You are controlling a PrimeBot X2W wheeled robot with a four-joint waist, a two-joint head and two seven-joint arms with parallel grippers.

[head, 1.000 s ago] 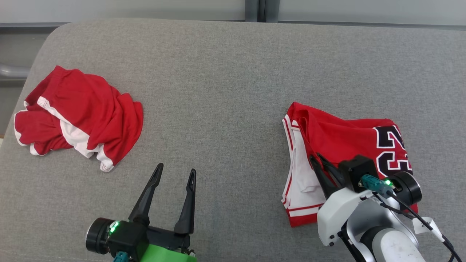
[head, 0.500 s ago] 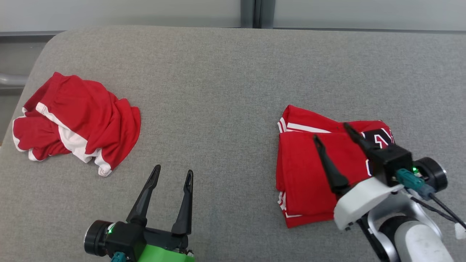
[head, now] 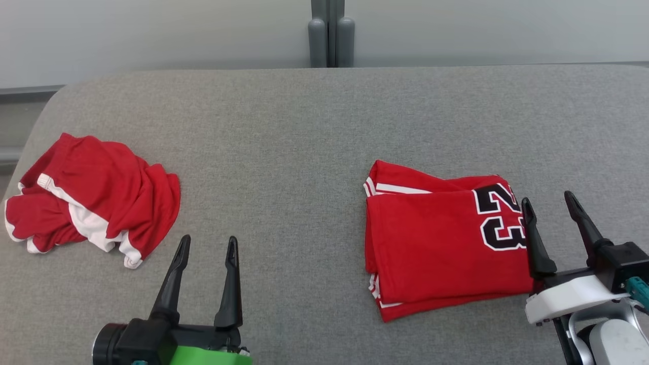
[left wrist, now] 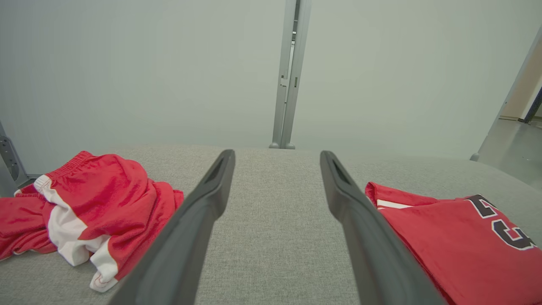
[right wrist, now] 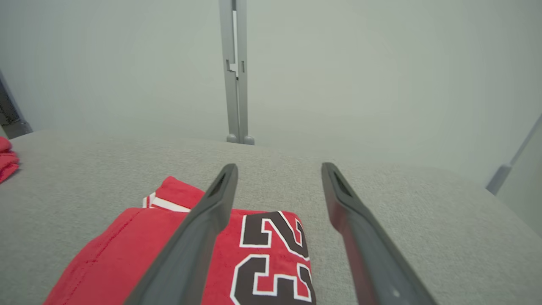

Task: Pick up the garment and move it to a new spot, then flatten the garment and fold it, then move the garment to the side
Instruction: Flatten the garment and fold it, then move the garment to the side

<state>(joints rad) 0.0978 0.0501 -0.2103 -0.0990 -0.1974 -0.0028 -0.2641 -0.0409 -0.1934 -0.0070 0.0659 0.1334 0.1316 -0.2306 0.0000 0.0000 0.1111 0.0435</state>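
My left claw (head: 209,238) and right claw (head: 546,197) stand apart, empty; the folded red jersey (head: 431,243) has its 23 running far-to-near.

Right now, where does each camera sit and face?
Head view: on the head, looking down at the grey surface; left end effector and right end effector at the bottom.
Left wrist view: along its own open fingers toward the grey post; crumpled red garment left.
Right wrist view: along its own fingers, over the folded jersey.
Shared: both wrist views show post and jersey.
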